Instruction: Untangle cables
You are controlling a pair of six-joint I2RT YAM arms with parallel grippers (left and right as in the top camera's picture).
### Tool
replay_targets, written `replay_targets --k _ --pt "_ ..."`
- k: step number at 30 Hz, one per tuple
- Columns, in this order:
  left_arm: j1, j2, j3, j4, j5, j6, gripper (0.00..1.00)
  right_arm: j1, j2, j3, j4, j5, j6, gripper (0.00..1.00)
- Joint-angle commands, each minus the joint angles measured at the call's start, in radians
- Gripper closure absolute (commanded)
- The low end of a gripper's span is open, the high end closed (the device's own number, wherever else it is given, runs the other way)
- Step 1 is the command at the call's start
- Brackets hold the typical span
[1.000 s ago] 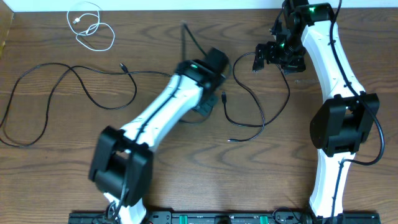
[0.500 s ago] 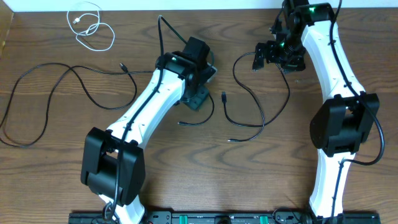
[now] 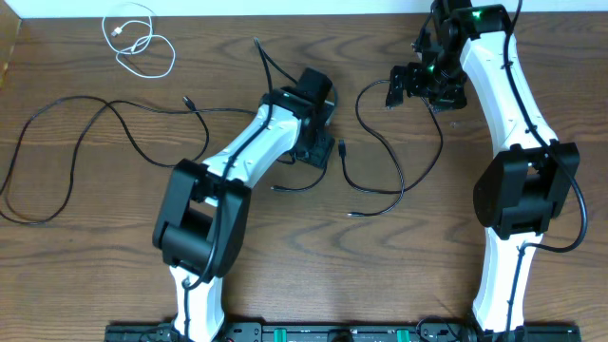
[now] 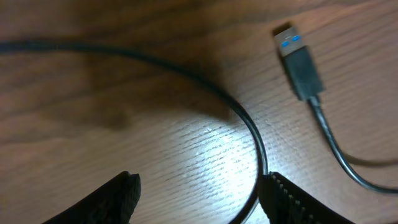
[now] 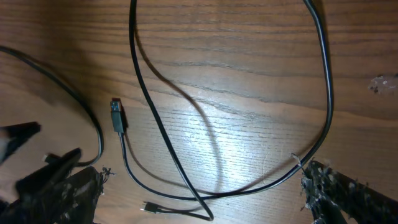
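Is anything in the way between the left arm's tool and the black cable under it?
Nothing visible. The left tool hangs open over the black cable, which curves across the bare table between its fingers, close to one of them.

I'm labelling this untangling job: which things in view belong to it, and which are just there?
Belongs to the job:
- white cable, coiled at the far left
- long black cable, at left
- black cables mid-table, one ending in a USB plug

Just there:
- wooden table
- arms' own thick cords
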State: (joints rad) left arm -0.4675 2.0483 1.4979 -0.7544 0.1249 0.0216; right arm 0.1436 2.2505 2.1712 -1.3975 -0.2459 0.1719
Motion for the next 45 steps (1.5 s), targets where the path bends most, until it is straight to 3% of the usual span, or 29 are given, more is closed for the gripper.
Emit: replay_targets --k 1,9,13,18,29,34,37,41,45 --pt "-0.026 0.017 -0.01 0.002 0.006 -0.069 0.35 0.01 -0.002 0.005 -0.001 0.0 -0.012 0.01" --pt "-0.082 0.035 -0.01 0.031 -0.054 -0.114 0.36 0.01 -0.002 0.005 0.001 0.0 -0.012 0.01" --pt "-0.082 0.056 -0.01 0.024 -0.062 -0.142 0.47 0.012 -0.002 0.005 -0.005 0.0 -0.012 0.01" --pt "-0.082 0.056 -0.01 0.032 -0.065 -0.143 0.55 0.013 -0.002 0.005 -0.006 0.0 -0.012 0.01" --pt "-0.097 0.095 -0.01 0.039 -0.061 -0.158 0.57 0.015 -0.002 0.005 -0.01 0.0 -0.012 0.01" --pt "-0.097 0.105 -0.01 0.039 -0.062 -0.156 0.71 0.015 -0.002 0.005 -0.009 0.0 -0.012 0.01" --pt "-0.097 0.107 -0.01 0.039 -0.062 -0.154 0.91 0.015 -0.002 0.005 -0.01 0.0 -0.012 0.01" --pt "-0.097 0.107 -0.01 0.039 -0.062 -0.146 0.92 0.015 -0.002 0.005 -0.017 0.0 -0.012 0.01" --pt "-0.097 0.096 -0.004 0.012 -0.062 -0.064 0.92 0.015 -0.002 0.005 -0.019 0.0 -0.012 0.01"
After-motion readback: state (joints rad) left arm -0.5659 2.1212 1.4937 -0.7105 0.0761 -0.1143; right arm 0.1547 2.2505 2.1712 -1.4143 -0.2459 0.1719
